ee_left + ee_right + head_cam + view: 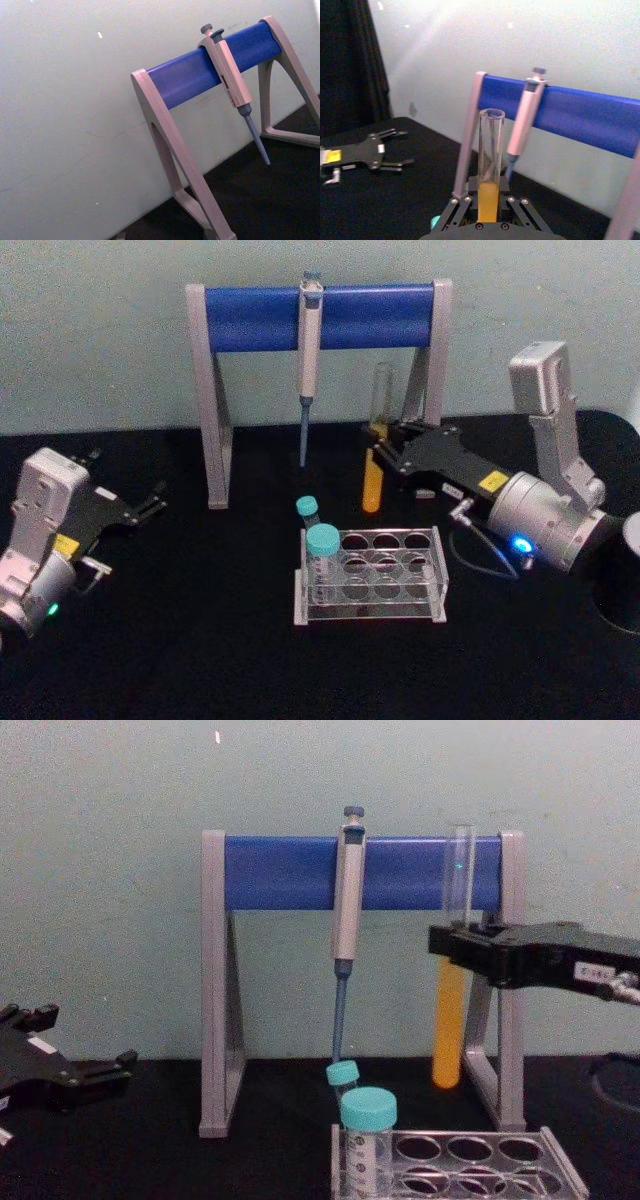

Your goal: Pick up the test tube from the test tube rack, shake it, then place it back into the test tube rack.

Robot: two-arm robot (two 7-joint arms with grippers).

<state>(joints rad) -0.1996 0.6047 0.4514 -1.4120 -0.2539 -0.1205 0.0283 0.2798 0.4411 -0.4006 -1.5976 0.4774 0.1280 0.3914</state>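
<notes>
1. A black table [200, 660] runs up to a pale green wall [100, 330].
2. Counted: one test tube [450, 1020], one test tube rack [372, 618], two teal-capped vials, one pipette [309, 340], one grey stand with a blue crossbar [260, 315], and two grippers.
3. The test tube stands upright with its long axis vertical, open mouth up and round bottom down. Orange-yellow liquid fills its lower half.
4. It hangs clear of the rack, at 12 o'clock from it, in front of the stand's right leg.
5. The right gripper [452, 945] reaches in from 3 o'clock and is clenched on the tube at mid-height.
6. The left gripper [402, 147] sits at 9 o'clock from the rack, fingers spread, holding nothing.
7. One vial [322, 540] stands in the rack's 7 o'clock corner. The other [307, 506] tilts just behind it at 11 o'clock.
8. The pipette hangs from the crossbar, tip down.
</notes>
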